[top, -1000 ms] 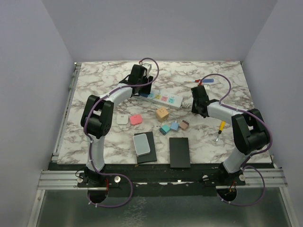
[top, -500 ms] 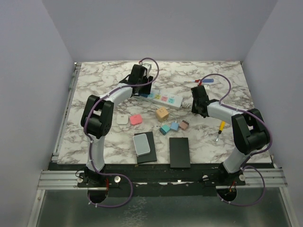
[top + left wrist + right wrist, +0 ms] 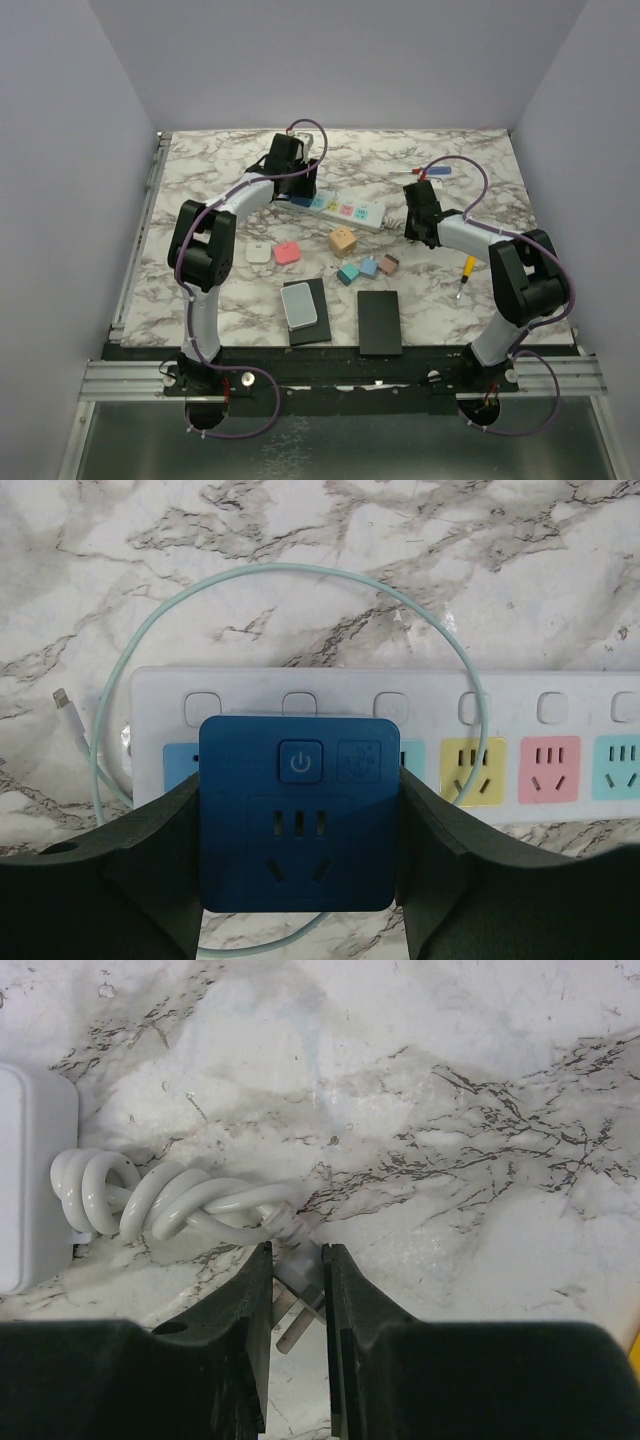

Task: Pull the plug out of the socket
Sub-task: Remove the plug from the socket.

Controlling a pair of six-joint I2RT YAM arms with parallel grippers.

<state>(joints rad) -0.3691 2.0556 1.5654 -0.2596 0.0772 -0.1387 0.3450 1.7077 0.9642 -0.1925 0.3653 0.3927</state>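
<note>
long white plastic power strip (image 3: 345, 210) with pastel outlets lies mid-table (image 3: 200, 170). left fingers (image 3: 140, 870) clamp a dark blue square adapter plug (image 3: 298, 780) over the strip's end outlets; seated or lifted, cannot tell. right fingers (image 3: 235, 1340), narrow, pinch the strip's white cord plug (image 3: 300, 1270) just off its other end.

The white-and-black left arm (image 3: 215, 235) stretches toward the worktop's far edge, left of centre. The dark left gripper (image 3: 300, 790) is clamped on both sides of a dark blue square plug (image 3: 298, 830). The right arm (image 3: 480, 235) folds inward from the right edge, and the right gripper (image 3: 298, 1255) pinches a white cord plug (image 3: 300, 1285).
</note>
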